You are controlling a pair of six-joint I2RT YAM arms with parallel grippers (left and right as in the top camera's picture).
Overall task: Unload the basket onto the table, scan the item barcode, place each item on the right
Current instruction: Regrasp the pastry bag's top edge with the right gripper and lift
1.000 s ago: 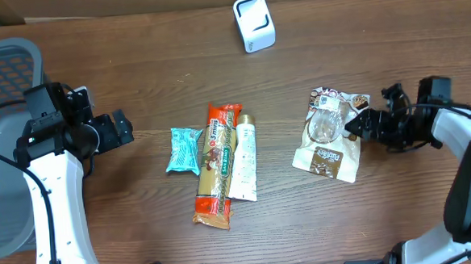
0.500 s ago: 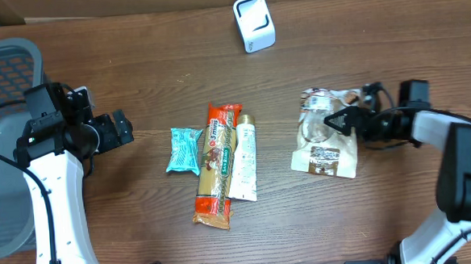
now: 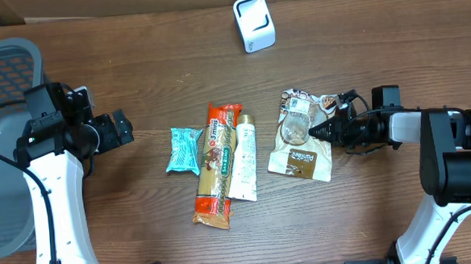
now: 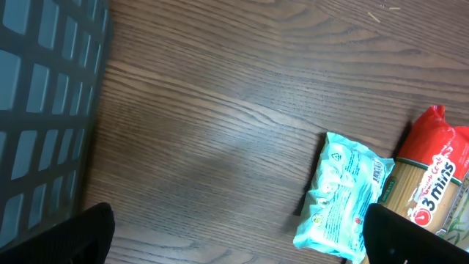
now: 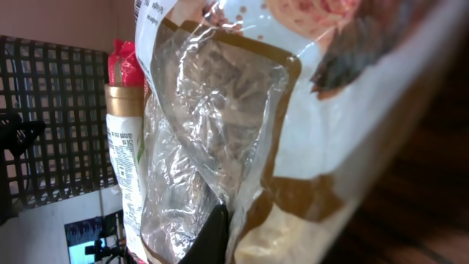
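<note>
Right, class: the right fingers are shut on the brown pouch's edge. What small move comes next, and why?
Probably lift the brown pouch slightly: the right fingers pinch its edge, it lies flat, and the white scanner stands apart, farther back.

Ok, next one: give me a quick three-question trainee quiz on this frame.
1. Which item lies between the teal packet and the tube?
2. The right gripper is shut on: A the tube, B the snack bag, C the teal packet.
3. True or false: the left gripper holds the teal packet.
Key: 1 the pasta packet; 2 B; 3 false, it hangs open, apart from the packet.
</note>
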